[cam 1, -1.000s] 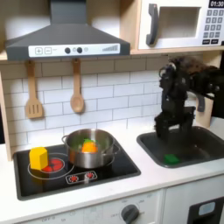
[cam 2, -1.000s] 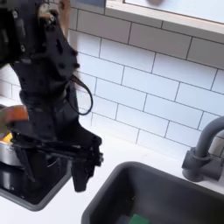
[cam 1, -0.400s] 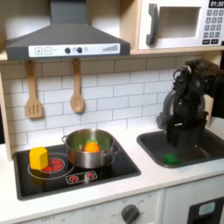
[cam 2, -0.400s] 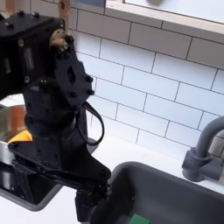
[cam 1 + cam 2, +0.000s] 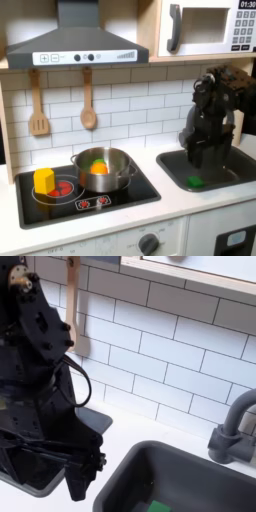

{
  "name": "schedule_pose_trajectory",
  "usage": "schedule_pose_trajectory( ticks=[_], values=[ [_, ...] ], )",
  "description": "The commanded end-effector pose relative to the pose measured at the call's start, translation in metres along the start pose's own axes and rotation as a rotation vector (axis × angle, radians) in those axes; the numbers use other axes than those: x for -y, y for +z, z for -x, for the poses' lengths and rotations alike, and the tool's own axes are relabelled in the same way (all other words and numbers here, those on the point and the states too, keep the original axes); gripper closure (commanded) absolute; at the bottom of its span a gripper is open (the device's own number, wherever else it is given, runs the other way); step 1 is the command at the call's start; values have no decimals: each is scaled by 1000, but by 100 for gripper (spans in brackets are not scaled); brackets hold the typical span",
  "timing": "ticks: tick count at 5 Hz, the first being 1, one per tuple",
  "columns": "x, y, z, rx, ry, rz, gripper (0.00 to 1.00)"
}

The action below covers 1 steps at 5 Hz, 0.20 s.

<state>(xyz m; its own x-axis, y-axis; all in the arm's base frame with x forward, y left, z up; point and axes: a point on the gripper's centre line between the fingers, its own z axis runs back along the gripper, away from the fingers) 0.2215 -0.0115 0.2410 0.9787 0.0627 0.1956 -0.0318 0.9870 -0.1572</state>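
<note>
Gripper [image 5: 203,158]: hung over the sink [image 5: 232,180], nothing seen held; jaws open.
Green object [image 5: 194,181]: lying on sink floor, right of gripper in the second exterior view, ungrasped.
Pot [image 5: 104,168]: on stove, orange piece inside.

Stove [image 5: 120,200] at lower left of the first exterior view, pot [image 5: 105,170] on it, block [image 5: 44,181] left of the pot, sink [image 5: 235,172] at lower right, gripper [image 5: 203,150] over the sink's left edge, small item [image 5: 194,181] in the basin, utensils [image 5: 87,100] on the wall above, faucet [image 5: 232,428] at the second exterior view's right
</note>
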Motion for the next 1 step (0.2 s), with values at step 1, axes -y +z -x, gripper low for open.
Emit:
schedule_pose_trajectory(
  ticks=[1],
  values=[
    [0, 0, 0, -2, 5, 0, 0]
  ],
)
